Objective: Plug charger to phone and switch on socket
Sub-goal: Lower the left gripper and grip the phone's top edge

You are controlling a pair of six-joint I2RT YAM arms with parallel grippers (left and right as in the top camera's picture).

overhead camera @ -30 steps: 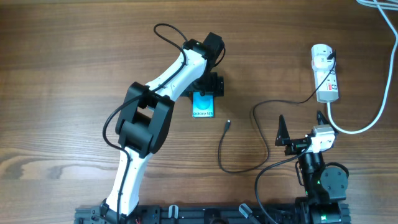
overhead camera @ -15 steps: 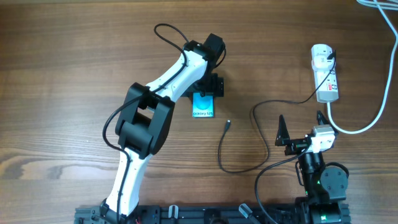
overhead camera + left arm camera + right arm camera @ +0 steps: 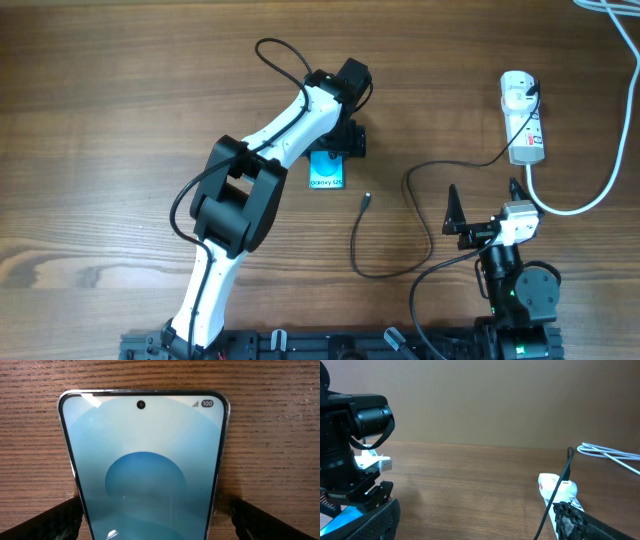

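Observation:
The phone [image 3: 326, 172] lies flat on the table with its cyan screen up; it fills the left wrist view [image 3: 145, 470]. My left gripper [image 3: 330, 150] is open and straddles its upper end, one finger on each side [image 3: 152, 522], with a gap to the right edge only. The charger's plug tip [image 3: 366, 199] lies loose on the table just right of the phone. Its thin black cable [image 3: 432, 240] loops back to a black plug in the white socket [image 3: 524, 130]. My right gripper [image 3: 483, 205] is open and empty near the front right, apart from the cable; the socket shows beside its right finger [image 3: 555, 487].
A thicker white cable [image 3: 600, 195] runs from the socket's near end out to the table's right edge and back corner. The left arm [image 3: 240, 190] stretches diagonally across the table's middle. The arm bases stand at the front edge.
My left wrist has shifted slightly to the right over the phone. The phone, the cable and the right arm have not moved.

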